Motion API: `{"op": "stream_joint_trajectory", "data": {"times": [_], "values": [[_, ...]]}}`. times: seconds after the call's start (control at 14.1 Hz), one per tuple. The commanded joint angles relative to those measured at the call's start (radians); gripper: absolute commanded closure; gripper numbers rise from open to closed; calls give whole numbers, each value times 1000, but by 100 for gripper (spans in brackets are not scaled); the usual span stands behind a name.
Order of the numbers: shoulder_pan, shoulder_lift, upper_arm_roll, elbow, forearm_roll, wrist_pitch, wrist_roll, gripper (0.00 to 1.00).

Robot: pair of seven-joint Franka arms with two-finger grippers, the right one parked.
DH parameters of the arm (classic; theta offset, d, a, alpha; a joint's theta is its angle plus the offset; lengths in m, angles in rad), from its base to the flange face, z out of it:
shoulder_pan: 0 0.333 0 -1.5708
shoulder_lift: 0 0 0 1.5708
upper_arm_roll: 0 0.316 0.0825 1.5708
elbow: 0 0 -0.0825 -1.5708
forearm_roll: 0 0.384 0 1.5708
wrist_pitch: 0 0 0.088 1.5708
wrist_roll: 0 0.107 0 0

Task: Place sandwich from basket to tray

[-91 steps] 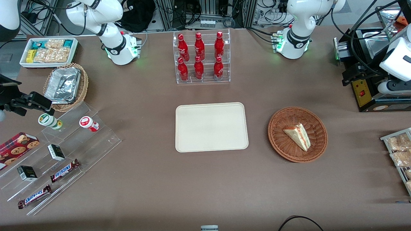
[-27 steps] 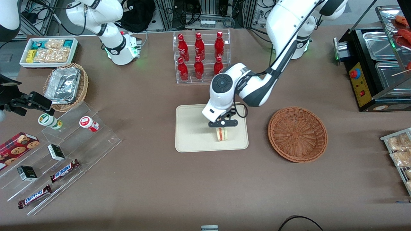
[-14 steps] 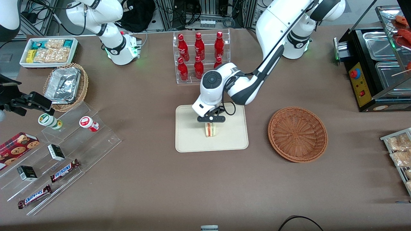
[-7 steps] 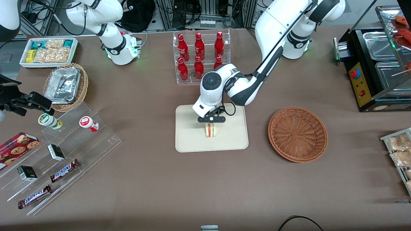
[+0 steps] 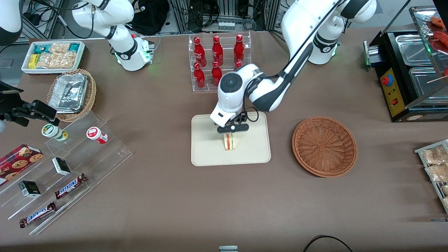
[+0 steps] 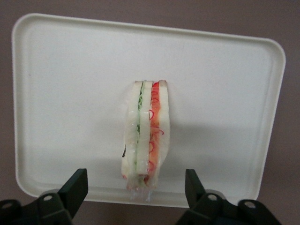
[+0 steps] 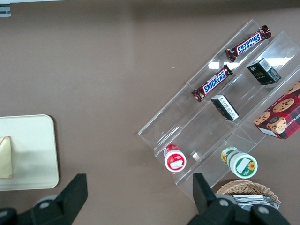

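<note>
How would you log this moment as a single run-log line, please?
phase: release | gripper: open, above sandwich | sandwich: standing on edge on tray | basket: empty

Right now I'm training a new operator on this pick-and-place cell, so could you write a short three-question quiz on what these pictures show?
1. True or false: the round reddish-brown wicker basket holds the sandwich.
2. What does the small triangular wedge sandwich rest on? A) brown table B) flat cream rectangular tray C) clear bottle rack
3. Fill in: the left arm's claw sits directly above the sandwich with its fingers ____.

Key: 1 false. 2 B. 3 open, standing apart on either side of the sandwich, clear of it.
</note>
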Motion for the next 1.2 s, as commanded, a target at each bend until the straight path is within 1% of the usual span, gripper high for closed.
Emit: {"op": "stream_joint_trajectory", "data": {"times": [0.0,0.21,0.42,0.5,0.57,0.64,0.71,0.92,1.13], "values": [[25,-153,6,-28,7,-113,-113,0],[109,-289,6,-23,4,-223,-115,0],[214,-401,4,-14,-3,-389,-95,0],[257,-437,6,-11,-28,-445,-83,0],[315,-462,4,-7,-79,-481,-37,0],[365,-491,4,1,-121,-521,70,0],[390,-514,6,4,-129,-576,159,0],[501,-566,6,46,-132,-723,369,0],[625,-593,7,82,-132,-877,645,0]]}}
